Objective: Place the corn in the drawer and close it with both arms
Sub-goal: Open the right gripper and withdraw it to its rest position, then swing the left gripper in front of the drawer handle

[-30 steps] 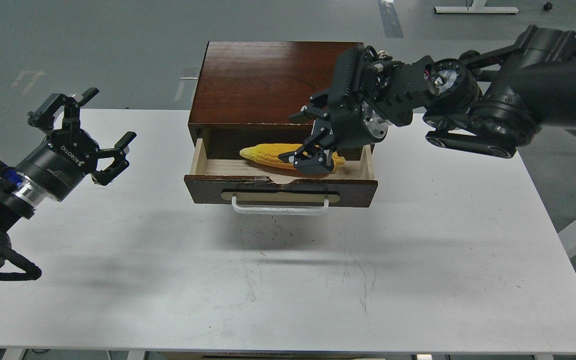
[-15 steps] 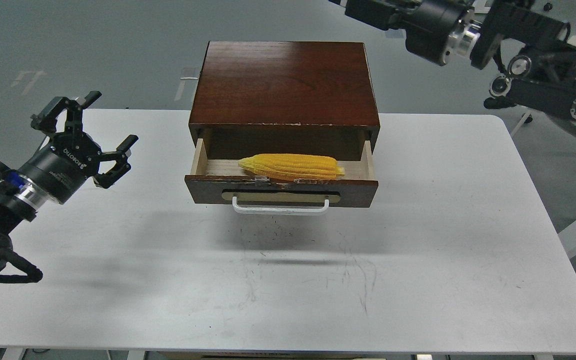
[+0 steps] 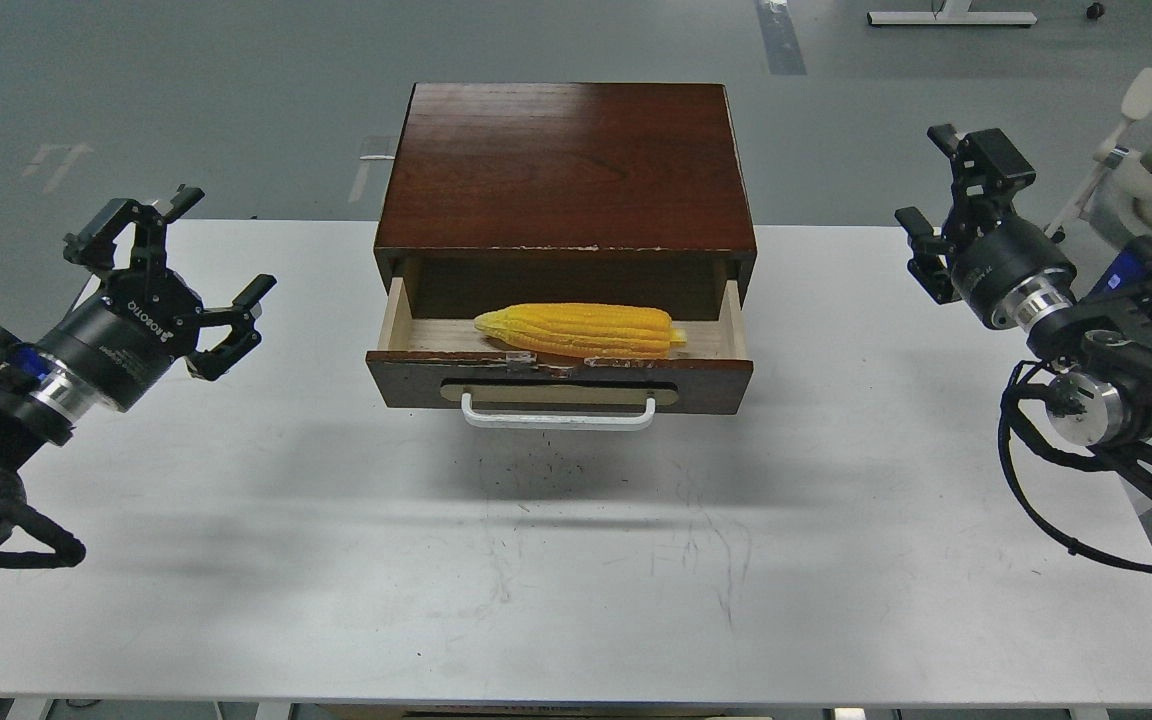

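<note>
The corn lies lengthwise in the open drawer of the cabinet at the desk's far edge. The left gripper hovers over the left edge, fingers apart and empty. The right gripper hovers near the far right corner, fingers apart, holding nothing.

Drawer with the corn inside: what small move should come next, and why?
Probably bring both grippers in toward the drawer front to push it shut. The corn already lies inside, the drawer stands open, and the left gripper and right gripper hang out to the sides, empty.
</note>
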`<control>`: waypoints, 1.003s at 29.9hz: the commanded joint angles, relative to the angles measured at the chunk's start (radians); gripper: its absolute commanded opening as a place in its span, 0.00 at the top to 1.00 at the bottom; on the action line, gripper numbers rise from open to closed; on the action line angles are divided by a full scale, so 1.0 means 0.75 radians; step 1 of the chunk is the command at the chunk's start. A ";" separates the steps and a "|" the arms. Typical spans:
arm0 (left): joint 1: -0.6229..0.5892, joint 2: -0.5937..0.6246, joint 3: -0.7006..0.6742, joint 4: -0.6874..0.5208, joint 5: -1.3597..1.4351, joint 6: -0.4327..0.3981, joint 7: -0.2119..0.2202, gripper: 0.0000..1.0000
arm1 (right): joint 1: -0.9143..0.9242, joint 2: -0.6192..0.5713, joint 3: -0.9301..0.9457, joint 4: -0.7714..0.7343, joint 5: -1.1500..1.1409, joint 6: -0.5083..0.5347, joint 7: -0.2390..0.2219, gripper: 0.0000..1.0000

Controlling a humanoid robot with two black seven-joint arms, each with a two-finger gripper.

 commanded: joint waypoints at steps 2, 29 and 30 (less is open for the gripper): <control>0.000 0.054 -0.004 0.003 0.002 0.000 0.000 0.00 | -0.076 0.009 0.002 -0.040 0.044 0.107 0.000 0.04; -0.442 0.058 -0.041 -0.740 1.747 0.000 0.000 0.13 | -0.132 0.016 -0.025 -0.042 0.038 0.103 0.000 0.04; -0.432 0.021 -0.033 -0.744 1.785 0.000 0.000 0.18 | -0.132 0.016 -0.025 -0.042 0.038 0.103 0.000 0.04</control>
